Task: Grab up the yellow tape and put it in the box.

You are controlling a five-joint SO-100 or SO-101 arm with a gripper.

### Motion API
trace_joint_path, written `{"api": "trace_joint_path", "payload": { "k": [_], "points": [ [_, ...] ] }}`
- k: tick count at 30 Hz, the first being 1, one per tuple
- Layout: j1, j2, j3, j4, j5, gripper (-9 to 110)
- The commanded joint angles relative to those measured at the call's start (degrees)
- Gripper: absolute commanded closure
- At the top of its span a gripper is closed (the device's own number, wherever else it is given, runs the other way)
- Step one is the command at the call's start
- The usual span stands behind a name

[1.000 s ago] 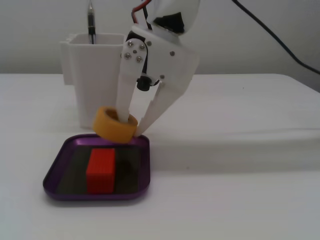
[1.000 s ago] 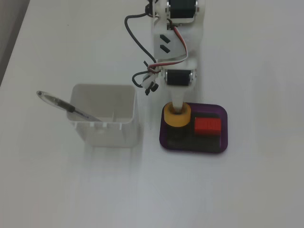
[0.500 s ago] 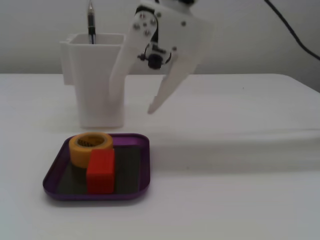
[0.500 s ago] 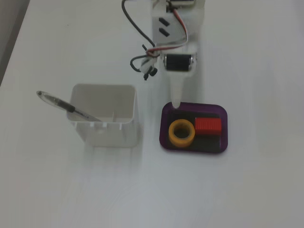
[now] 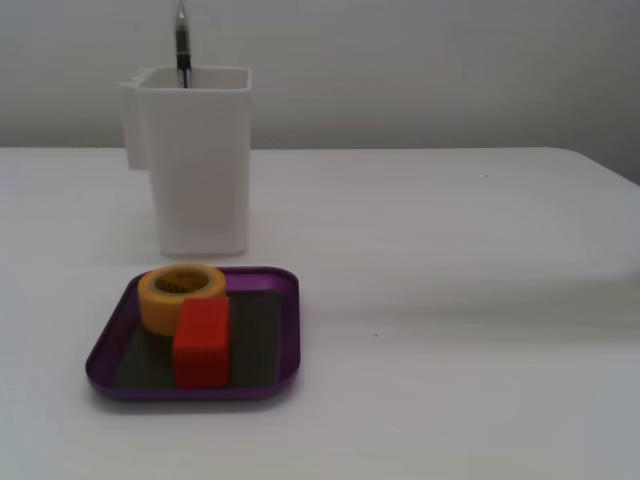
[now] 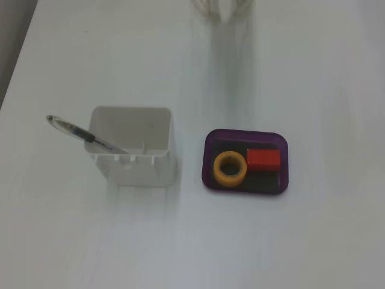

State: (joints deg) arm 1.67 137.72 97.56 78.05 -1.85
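Observation:
The yellow tape lies flat inside the box, a shallow purple tray with a dark floor, at the tray's end nearest the white container. A red block lies in the tray right beside the tape, touching or nearly touching it. The gripper is in view in only one fixed view. Only a blurred pale part of it shows at the top edge of that view, well away from the tray.
A tall white rectangular container with a pen stands close to the tray. The white table's right edge shows in a fixed view, its left edge in the other.

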Motion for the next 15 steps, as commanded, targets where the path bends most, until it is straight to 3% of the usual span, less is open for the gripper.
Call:
{"api": "trace_joint_path", "payload": {
  "k": [1, 15],
  "points": [
    [0.5, 12.1, 9.8, 0.3, -0.2, 84],
    [0.7, 53.4, 64.7, -16.3, -0.1, 85]
  ]
}}
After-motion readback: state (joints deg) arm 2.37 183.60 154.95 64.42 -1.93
